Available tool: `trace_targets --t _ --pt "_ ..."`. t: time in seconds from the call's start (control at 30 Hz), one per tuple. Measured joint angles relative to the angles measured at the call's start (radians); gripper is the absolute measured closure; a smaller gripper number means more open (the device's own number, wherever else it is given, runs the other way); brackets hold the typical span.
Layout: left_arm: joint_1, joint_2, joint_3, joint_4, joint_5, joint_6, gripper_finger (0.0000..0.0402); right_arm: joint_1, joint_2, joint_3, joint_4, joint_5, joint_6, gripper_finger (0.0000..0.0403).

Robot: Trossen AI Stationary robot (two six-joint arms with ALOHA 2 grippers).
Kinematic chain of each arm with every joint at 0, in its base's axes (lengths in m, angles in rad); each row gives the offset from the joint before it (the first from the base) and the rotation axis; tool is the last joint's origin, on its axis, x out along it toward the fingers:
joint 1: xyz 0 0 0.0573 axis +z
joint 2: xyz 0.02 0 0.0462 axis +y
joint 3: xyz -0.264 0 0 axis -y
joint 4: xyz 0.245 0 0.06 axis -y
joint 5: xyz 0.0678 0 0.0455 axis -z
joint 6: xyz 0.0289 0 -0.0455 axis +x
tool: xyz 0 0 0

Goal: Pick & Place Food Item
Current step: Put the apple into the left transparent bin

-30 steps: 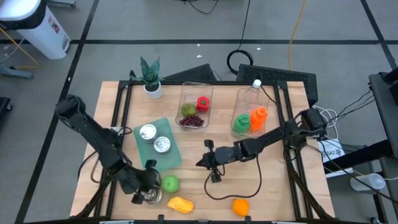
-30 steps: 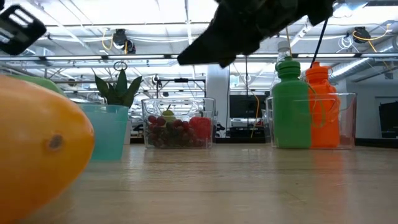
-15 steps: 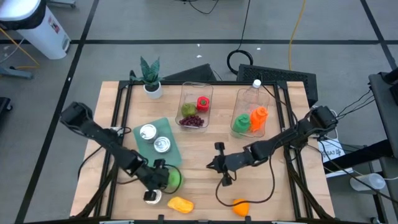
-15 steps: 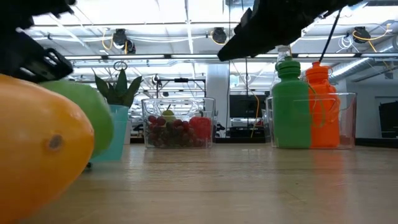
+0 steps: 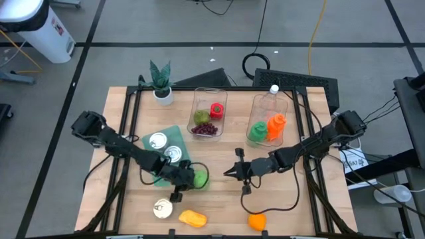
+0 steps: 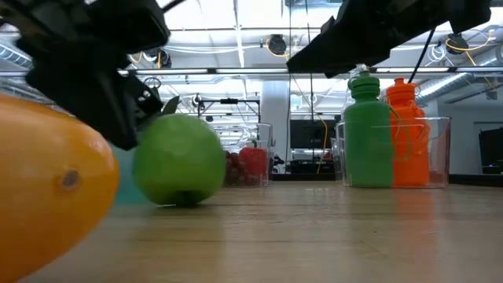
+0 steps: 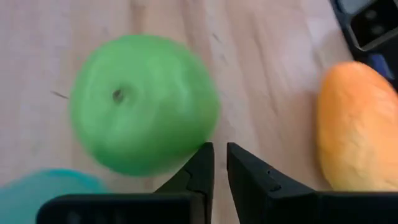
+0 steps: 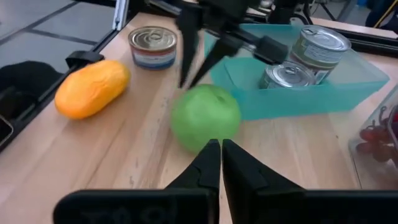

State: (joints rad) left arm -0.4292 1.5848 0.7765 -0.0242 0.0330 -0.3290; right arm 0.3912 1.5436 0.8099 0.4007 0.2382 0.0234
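Apple [image 5: 199,179] sits on table right of teal tray [image 5: 154,159] in high view; left gripper [image 5: 183,178] touching it, right gripper [image 5: 236,171] near, both pinched shut, empty. Low view: apple [image 6: 178,162] grounded. Left wrist view: apple [image 7: 143,102] just ahead of fingertips [image 7: 200,169], off to one side. Right wrist view: apple [image 8: 206,117] dead ahead. I'd judge left nearer; round, no axis.
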Motion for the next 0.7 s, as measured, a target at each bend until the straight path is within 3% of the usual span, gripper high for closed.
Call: trace_targets --t 0.4,0.7 --pt "0.122 0.000 0.000 0.103 0.030 0.144 0.0352 -0.006 0.000 -0.001 0.014 0.001 -0.017 0.0374" --pt "0.113 0.000 0.000 0.187 -0.172 0.224 0.0352 -0.006 0.001 -0.001 0.022 0.001 -0.070 0.0349"
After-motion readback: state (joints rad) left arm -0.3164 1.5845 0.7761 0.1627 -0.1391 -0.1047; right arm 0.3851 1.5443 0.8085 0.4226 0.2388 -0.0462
